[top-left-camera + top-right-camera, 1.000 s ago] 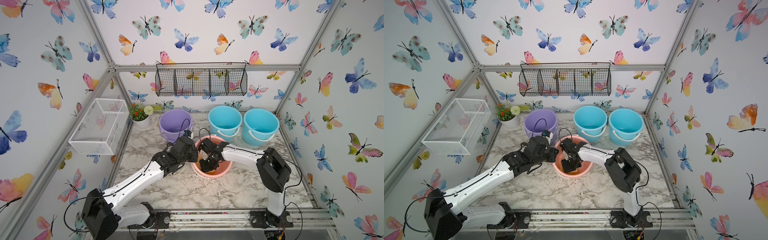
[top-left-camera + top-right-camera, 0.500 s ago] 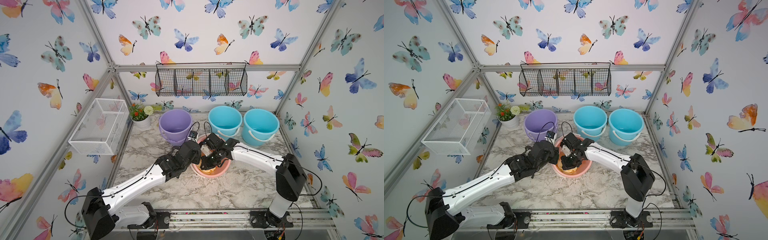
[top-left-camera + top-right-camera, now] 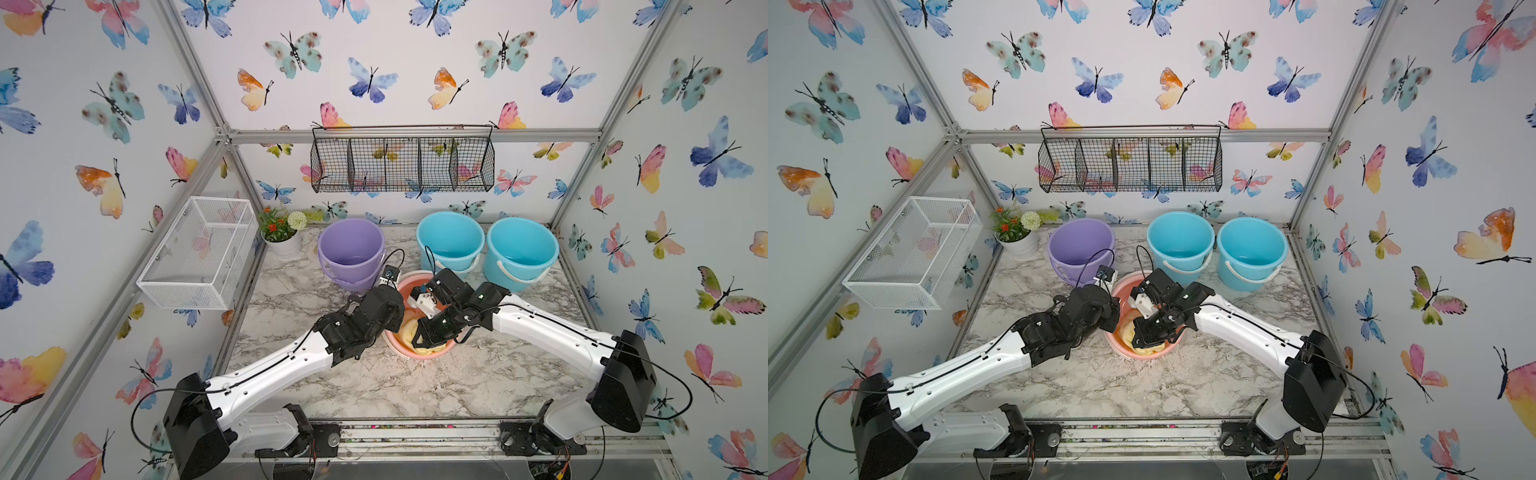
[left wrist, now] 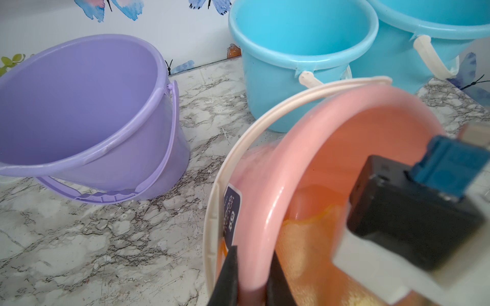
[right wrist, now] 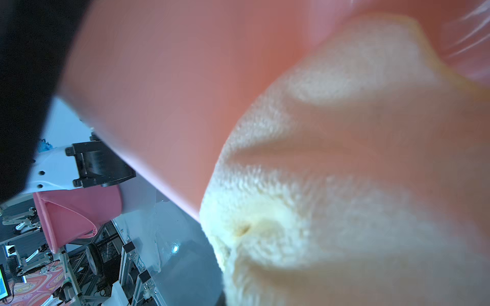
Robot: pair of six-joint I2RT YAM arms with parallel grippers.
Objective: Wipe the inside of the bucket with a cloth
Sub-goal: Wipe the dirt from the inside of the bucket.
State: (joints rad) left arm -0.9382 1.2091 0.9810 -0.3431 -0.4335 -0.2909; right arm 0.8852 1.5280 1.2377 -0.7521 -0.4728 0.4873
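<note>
Cloth (image 3: 407,330) sits clamped in right pincer (image 3: 419,340); left pincer (image 4: 250,278) pinches bucket (image 4: 259,206).

On the marble table (image 3: 415,386) stand a purple bucket (image 3: 351,245), pink bucket (image 4: 318,124), two blue buckets (image 3: 451,241) (image 3: 521,249) and a flowerpot (image 3: 286,248).

I see my left arm (image 3: 266,370) and right arm (image 3: 548,332): white shells, black joints, thin black cables, small screws. The left end effector (image 4: 250,283) has black fingers (image 4: 228,275).
</note>
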